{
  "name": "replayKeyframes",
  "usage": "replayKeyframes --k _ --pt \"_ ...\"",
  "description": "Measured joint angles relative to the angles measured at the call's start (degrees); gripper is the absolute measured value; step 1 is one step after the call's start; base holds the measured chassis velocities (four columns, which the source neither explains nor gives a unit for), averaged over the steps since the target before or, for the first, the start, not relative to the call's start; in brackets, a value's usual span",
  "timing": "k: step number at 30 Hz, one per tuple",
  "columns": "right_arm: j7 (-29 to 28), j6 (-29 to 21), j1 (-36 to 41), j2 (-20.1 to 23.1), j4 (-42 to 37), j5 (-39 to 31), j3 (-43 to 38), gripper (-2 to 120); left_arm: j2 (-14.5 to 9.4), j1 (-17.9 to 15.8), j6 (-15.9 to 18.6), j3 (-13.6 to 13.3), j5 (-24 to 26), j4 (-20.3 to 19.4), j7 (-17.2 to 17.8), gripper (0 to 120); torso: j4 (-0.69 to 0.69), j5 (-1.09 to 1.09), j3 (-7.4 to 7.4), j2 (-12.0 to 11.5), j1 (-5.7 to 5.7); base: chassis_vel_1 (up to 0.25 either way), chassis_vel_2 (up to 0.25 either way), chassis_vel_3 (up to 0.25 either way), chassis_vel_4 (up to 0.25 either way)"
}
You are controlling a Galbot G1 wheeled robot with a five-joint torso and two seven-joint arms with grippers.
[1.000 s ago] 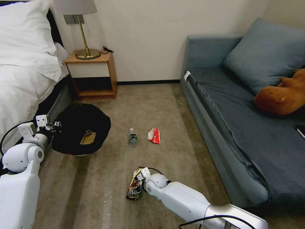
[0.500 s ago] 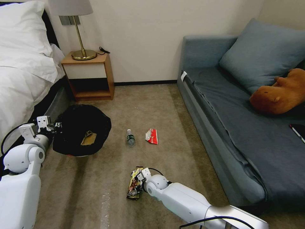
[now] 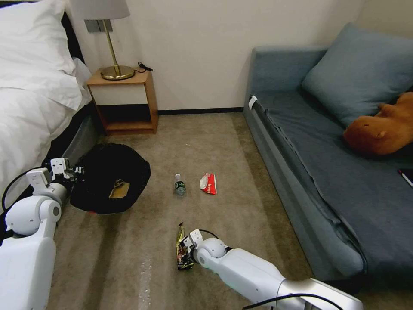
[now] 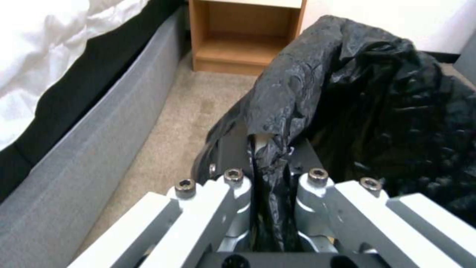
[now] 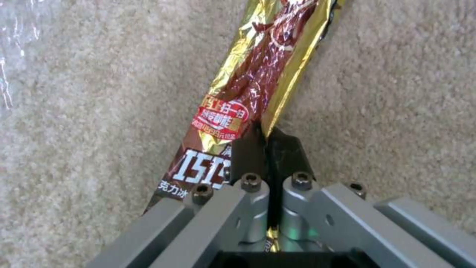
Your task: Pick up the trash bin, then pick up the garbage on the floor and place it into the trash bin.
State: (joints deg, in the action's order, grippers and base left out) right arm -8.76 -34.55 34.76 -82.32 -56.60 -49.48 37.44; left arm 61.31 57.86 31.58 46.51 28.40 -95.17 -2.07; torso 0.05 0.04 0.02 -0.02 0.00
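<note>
The left gripper [image 3: 74,172] was clenched on the rim of the squat round white trash bin with its wrinkly black plastic liner [image 3: 109,178]; in the left wrist view a fold of that liner was seen pinched between the closed jaws [image 4: 267,149]. The bin was carried just beyond this gripper, near the wooden nightstand [image 3: 124,103], and a tan paper scrap [image 3: 120,188] was seen inside it. So the bin had been picked up and one piece was judged already binned.

Between the two grippers, on the carpet, a clear plastic bottle with a green label [image 3: 180,185] and a red-and-white packet [image 3: 208,184] were left lying.

The right gripper [image 3: 186,252] was closed on the glossy gold-brown wrapper [image 5: 258,74], which stood on edge at its fingertips. That wrapper, the bottle and the packet were still to be placed in the bin.
</note>
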Motion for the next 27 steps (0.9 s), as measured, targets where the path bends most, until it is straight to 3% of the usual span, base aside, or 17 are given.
replayKeyframes --k 27 --pt "0.02 1.62 -4.36 1.91 -4.07 2.34 -2.76 0 0.60 1.97 -1.39 -0.08 -0.62 0.48 -0.65 7 -0.05 -0.04 -0.02 0.01 0.00 0.000 0.000 0.000 0.000"
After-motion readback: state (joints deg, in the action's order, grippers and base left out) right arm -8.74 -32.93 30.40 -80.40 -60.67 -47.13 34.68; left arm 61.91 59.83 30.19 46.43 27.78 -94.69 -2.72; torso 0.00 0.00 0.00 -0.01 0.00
